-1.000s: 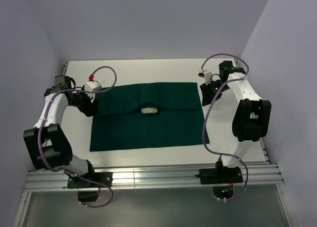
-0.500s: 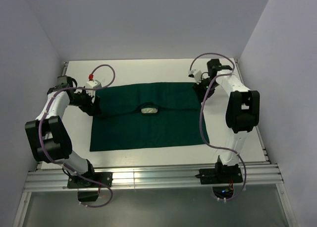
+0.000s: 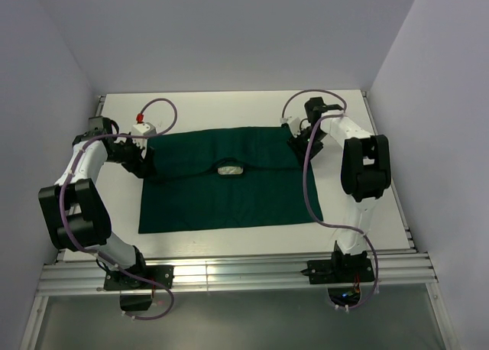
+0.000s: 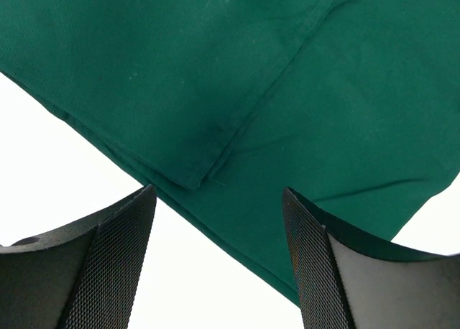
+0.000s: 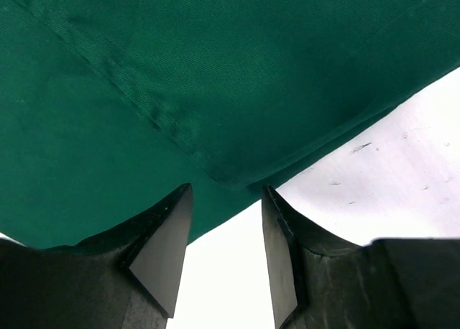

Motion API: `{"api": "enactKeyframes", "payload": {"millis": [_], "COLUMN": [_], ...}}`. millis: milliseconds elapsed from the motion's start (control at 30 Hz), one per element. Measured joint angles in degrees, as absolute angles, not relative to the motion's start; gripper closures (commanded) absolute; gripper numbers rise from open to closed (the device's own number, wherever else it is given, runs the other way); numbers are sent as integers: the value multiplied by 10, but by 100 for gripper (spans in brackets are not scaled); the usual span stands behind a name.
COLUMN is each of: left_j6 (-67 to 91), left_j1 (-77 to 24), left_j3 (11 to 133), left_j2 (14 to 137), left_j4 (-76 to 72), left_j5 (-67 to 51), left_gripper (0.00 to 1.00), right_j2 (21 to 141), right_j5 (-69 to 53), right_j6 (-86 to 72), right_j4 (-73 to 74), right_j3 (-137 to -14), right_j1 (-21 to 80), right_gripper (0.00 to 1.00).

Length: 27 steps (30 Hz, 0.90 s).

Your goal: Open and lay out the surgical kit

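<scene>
We see a white table (image 3: pixel 229 105) with the dark green cloth (image 3: pixel 229 201) flat in the middle. The left gripper (image 4: pixel 218 191) is by the cloth's upper left corner, fingers wide apart, holding nothing. The right gripper (image 5: pixel 227 188) is by the upper right corner, fingers partly apart, holding nothing. A small pale packet (image 3: pixel 229 168) peeks from the middle fold.

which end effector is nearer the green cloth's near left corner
Left. The left end effector is at the left edge of the green cloth; the right end effector, at its far right corner.
</scene>
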<state>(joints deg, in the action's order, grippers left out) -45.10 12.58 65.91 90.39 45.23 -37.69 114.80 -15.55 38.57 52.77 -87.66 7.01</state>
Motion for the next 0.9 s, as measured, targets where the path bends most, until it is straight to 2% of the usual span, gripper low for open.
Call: {"api": "enactKeyframes", "payload": {"millis": [167,333,400,433,533,767,900], "left_j6": [-451,-447,-444,-442,-437,-434,-434], "left_j1": [126,126,126,126,126,126,126], "left_j3": [659,659,659,659,659,659,659], "left_j2": [904,904,904,904,905,906,906], "left_j4": [452,451,450,450,449,441,433], "left_j5": [-377,-377,-377,-377,-377,-377,-375], "left_gripper": [22,22,23,23,23,25,28], "right_j2": [1162,1186,1186,1188,1191,1192,1190], "right_j5": [-152,-135,-128,-123,-114,-116,-117], "right_j6": [381,379,378,377,374,371,372], "right_j4": [531,531,530,529,527,539,564], "right_j3": [-877,-878,-878,-879,-883,-898,-921], "right_j1": [75,82,85,87,89,91,91], "right_gripper": [44,46,53,63,80,100,100]}}
